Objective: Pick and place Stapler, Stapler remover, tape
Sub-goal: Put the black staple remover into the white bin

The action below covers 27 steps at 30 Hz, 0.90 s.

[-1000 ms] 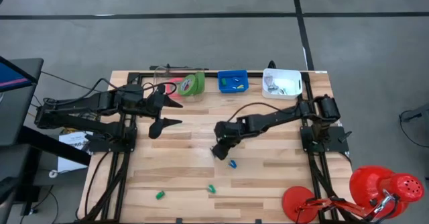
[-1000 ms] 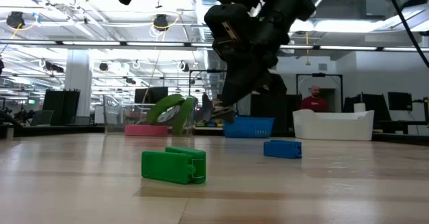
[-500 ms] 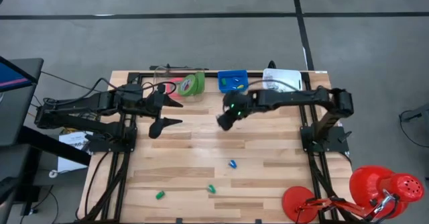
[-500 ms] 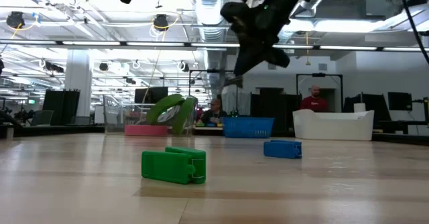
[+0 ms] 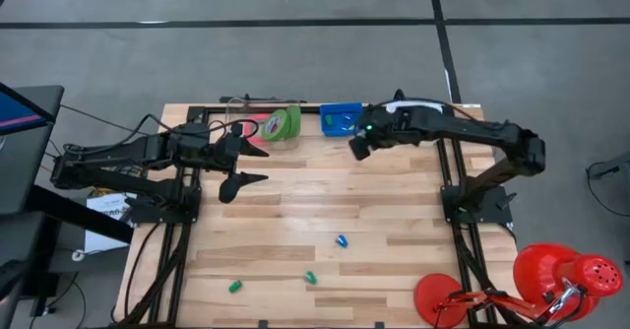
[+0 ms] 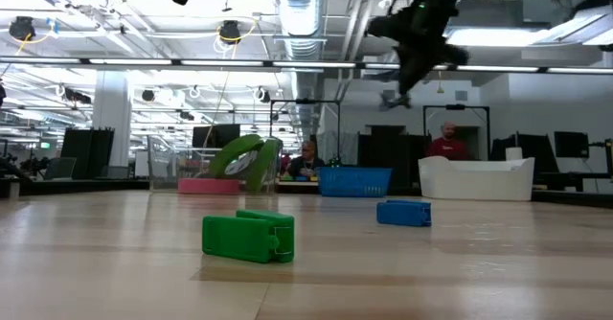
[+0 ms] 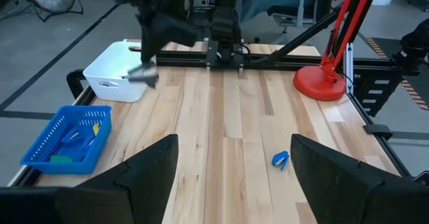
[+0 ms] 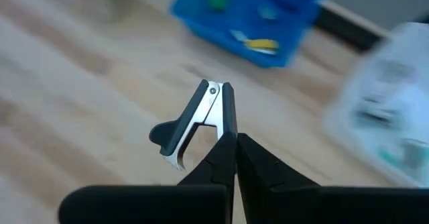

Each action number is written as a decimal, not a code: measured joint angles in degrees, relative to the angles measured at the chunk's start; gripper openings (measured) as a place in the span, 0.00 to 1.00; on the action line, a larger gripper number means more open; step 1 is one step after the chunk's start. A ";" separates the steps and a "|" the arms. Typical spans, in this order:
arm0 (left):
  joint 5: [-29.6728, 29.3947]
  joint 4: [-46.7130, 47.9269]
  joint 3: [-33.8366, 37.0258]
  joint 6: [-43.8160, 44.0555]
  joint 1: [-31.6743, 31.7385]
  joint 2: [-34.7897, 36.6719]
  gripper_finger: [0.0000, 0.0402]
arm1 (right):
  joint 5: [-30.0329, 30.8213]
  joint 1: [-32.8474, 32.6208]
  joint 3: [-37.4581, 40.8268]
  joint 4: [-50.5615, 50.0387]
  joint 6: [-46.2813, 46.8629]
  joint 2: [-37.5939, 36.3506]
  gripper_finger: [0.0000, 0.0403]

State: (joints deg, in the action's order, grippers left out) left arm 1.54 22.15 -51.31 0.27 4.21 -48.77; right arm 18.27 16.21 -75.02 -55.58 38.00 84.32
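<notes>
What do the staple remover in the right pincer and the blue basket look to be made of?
The staple remover: bright metal jaws, going by their silvery shine, with a dark matte grip, probably plastic. The right pincer is shut on it. The blue basket: likely moulded plastic, judging by its uniform colour and lattice walls.

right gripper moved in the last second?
Yes. The right gripper, shut on a staple remover, went from mid-table beside the blue stapler to the blue bin.

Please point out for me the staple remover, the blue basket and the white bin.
staple remover (image 8: pixel 201 120): right wrist view, on its metal jaw, held by the shut right gripper.
blue basket (image 7: pixel 41 143): left wrist view, on its side wall.
white bin (image 7: pixel 110 56): left wrist view, on its rim.
</notes>
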 joint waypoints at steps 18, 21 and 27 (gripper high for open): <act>-0.02 -0.42 0.00 0.00 0.00 0.00 0.69 | 10.02 17.87 5.69 -11.58 -11.42 -6.93 0.00; -0.02 -0.44 0.00 0.00 0.00 0.00 0.69 | 10.35 20.53 7.38 -10.70 -13.63 -6.94 0.00; -0.04 -0.57 0.00 0.00 0.00 0.00 0.69 | 10.91 24.77 10.51 -5.28 -14.58 -6.82 0.00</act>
State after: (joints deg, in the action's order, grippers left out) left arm 1.50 21.58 -51.31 0.27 4.21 -48.77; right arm 29.19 40.98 -64.51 -60.86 23.42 77.50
